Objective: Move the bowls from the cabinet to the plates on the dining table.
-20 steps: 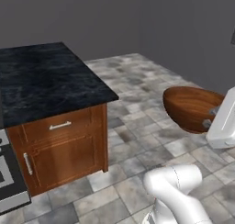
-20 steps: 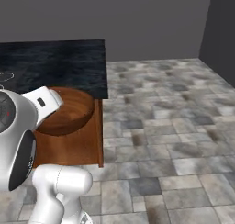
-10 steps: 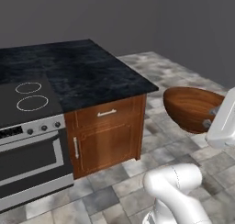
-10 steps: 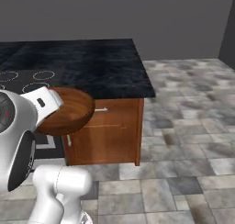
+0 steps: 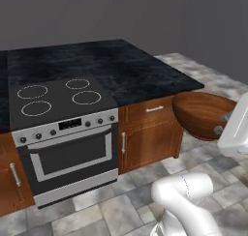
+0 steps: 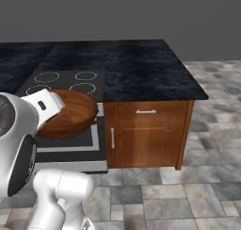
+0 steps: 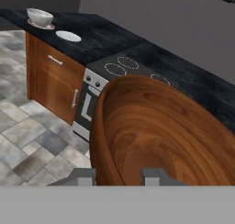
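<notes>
My gripper (image 7: 118, 176) is shut on the rim of the glossy reddish-brown bowl (image 7: 160, 136), one finger inside the wall and one outside. This bowl (image 5: 201, 114) hangs in the air beside the counter's corner, in front of the white hand (image 6: 44, 104). Far off in the hand view, the white-grey marbled bowl (image 7: 39, 15) sits on the orange-red plate (image 7: 41, 25). The plain white plate (image 7: 68, 36) lies bare beside it on the black marble dining table (image 7: 98, 37). The cabinet is out of view.
A black cooktop (image 5: 53, 97) with an oven (image 5: 68, 157) below is set into the black marble top (image 6: 136, 69). Wooden drawers and doors with short silver handles (image 6: 146, 112) stand beside the oven. Grey stone floor tiles (image 6: 188, 191) spread to the right.
The whole picture has shifted, so the base has moved: the cooktop and oven have come into view. The reddish-brown bowl has stayed in my gripper.
</notes>
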You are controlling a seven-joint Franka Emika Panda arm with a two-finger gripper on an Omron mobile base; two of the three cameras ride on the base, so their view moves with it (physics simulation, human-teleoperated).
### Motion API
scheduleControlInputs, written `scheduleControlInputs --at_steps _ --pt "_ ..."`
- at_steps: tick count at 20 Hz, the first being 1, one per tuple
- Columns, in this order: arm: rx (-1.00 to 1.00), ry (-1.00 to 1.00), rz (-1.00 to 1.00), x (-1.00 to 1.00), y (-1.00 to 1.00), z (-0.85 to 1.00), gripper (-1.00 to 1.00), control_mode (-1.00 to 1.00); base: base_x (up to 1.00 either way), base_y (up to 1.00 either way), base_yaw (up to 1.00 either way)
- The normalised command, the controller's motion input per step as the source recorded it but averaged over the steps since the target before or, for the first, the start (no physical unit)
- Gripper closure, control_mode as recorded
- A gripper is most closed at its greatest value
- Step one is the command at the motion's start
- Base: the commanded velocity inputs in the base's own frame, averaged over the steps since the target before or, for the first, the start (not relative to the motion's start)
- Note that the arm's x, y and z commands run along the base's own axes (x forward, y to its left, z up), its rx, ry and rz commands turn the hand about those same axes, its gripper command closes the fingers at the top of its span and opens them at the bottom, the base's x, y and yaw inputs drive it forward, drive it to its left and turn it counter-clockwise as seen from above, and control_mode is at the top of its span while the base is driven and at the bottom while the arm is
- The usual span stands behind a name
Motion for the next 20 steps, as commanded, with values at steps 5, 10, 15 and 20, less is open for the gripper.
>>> scheduleControlInputs --at_steps 5,10,15,20 --pt "0.00 0.00 0.00 0.00 0.00 0.00 1.00 1.00 0.00 1.00 0.06" --pt "0.00 0.00 0.00 0.00 0.00 0.00 1.00 1.00 0.00 1.00 0.06" --pt "0.00 0.00 0.00 0.00 0.00 0.00 1.00 1.00 0.09 1.00 0.08" --pt "0.00 0.00 0.00 0.00 0.00 0.00 1.00 1.00 0.41 0.97 0.09"
